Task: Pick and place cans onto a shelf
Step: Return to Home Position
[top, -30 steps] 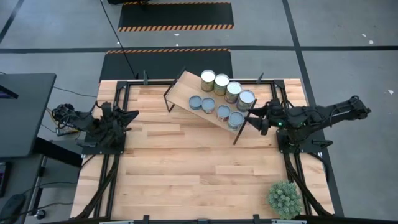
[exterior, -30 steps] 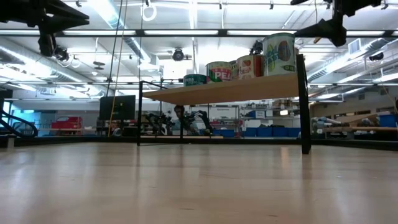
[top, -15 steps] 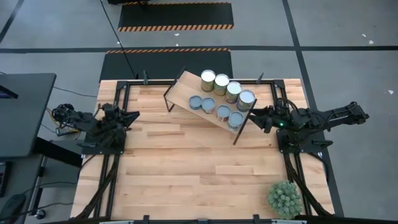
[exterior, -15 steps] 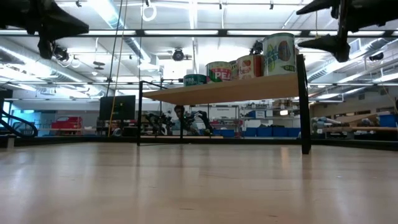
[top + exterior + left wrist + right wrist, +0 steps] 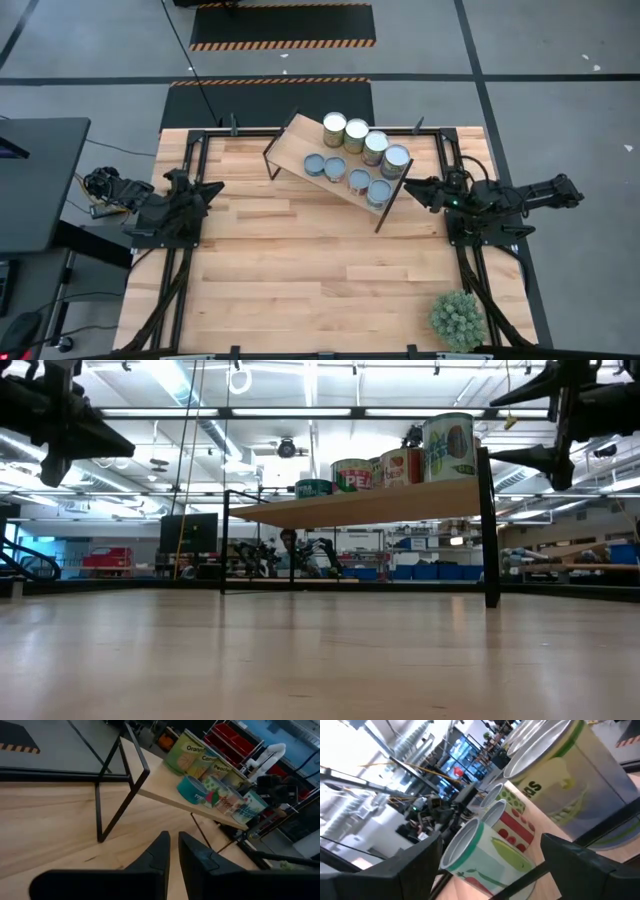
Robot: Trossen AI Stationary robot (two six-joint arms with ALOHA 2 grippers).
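The shelf (image 5: 298,150), a light board on thin dark legs, stands askew at the table's far middle. Several cans stand on it in two rows: taller ones with pale tops (image 5: 357,134) in the far row, flatter blue-grey ones (image 5: 335,167) in the near row. The left wrist view shows the shelf (image 5: 160,782) and cans (image 5: 201,790) from the side. My right gripper (image 5: 408,188) hangs open just off the shelf's right end, level with the cans (image 5: 485,850), touching nothing. My left gripper (image 5: 215,186) is shut and empty near the table's left edge, seen also in its wrist view (image 5: 173,847).
A spiky green potted plant (image 5: 458,318) stands at the table's near right corner. The shelf's dark legs (image 5: 489,530) reach down to the tabletop. Bare planks (image 5: 300,270) stretch between the arms and toward the near edge. Dark frame rails run along both sides.
My right gripper has sunk and drawn back a little from the shelf toward the table's right edge, staying open. My left gripper has sunk and tipped downward, staying shut. The cans and shelf have kept still.
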